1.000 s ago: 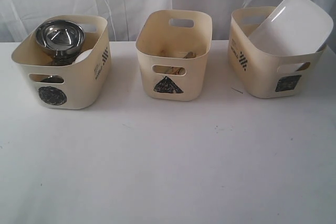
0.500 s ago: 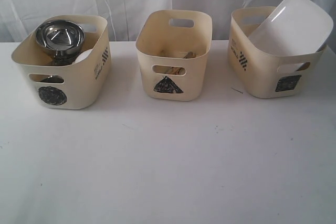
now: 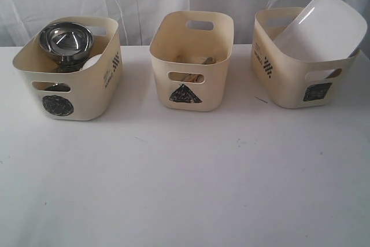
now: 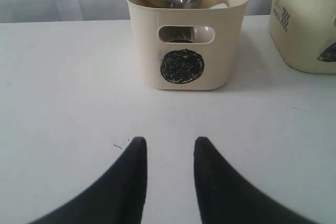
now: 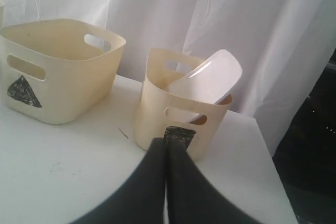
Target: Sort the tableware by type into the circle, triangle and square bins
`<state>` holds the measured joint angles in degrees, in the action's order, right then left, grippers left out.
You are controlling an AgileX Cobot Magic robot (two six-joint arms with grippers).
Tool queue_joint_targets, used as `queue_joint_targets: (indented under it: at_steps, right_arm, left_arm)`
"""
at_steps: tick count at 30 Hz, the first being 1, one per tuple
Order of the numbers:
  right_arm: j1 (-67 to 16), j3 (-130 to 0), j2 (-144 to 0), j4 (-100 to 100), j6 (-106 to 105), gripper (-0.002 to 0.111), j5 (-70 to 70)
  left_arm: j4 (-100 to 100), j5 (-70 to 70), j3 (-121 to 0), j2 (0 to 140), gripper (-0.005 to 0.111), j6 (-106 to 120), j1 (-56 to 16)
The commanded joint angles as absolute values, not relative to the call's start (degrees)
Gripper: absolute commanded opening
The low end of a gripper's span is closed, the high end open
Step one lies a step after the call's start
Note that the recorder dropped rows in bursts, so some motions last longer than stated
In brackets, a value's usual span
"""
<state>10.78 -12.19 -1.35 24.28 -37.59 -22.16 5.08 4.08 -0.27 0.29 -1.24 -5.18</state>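
Black L pincer (image 4: 169,142) half-open, empty; R pincer (image 5: 167,143) shut, empty.

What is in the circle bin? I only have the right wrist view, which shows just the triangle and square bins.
Observer: A steel bowl sits on top in the circle bin, rising above its rim.
Operator: Anything low in the triangle bin? I see only its upper walls.
Observer: Yes, the exterior view shows wooden sticks lying low inside the triangle bin.
Operator: Where is the left tool?
Observer: The left tool hangs over bare table in front of the circle bin, jaws apart, holding nothing.
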Motion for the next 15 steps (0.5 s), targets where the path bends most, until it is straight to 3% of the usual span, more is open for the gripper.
queue_joint_targets:
  at_steps: [1,5,15]
  right_arm:
    - [10.63,-7.18,0.00,21.17,-30.97,0.000,-15.79]
    - [10.63,-3.44,0.00,15.18,-16.88,0.000,-13.81]
    - [10.63,0.00,0.00,7.75,-6.80,0.000,-8.57]
  left_arm:
    - [5.49,4.29,0.00,0.00,0.036,-1.21,-5.34]
    - [5.49,4.29,0.00,0.00,0.036,-1.21,-5.34]
    - [5.49,4.29,0.00,0.00,0.036,-1.21,-5.34]
